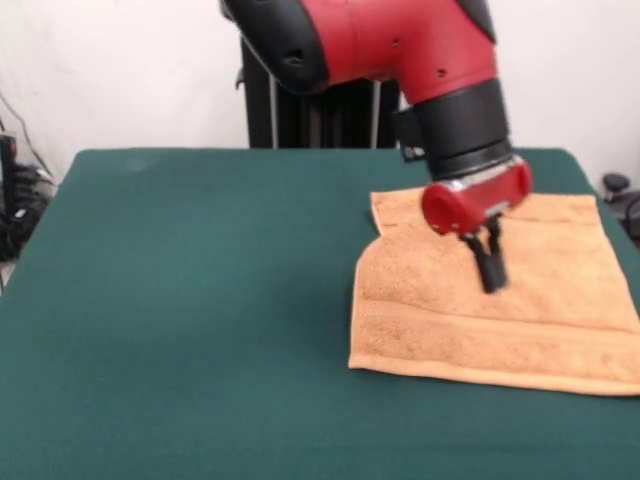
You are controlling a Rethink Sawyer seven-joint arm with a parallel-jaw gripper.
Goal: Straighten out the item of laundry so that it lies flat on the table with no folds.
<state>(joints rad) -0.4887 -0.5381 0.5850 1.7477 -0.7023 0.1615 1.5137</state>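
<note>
Nearest the camera runs the bare green felt of the desk (180,330), wide and empty on the left, and just beyond it the near hem of the orange-tan terry hand towel (470,330). That towel sits on the right half of the desk, its right edge running to the frame's border, so its full extent cannot be judged.

Most of it looks flat already, with a woven band visible along the near end. Up at the far left corner, though, the outline steps inward, and a flap seems doubled over there. By my reading that is the fold left to undo.

Now the arm: red and black, reaching down from the pedestal at the far side, wrist tilted toward the towel's middle. The gripper (491,262) hangs over the cloth with its dark fingers (489,268) drawn close together, clenched or nearly so. No cloth is pinched between them, but whether the tips touch the towel at all cannot be told from this angle.

Why there? Probably because it is placed inside the towel's edges, over its middle, ready to press or drag the cloth outward. Sliding terry on felt may bunch rather than spread, so that is the risk to watch.
</note>
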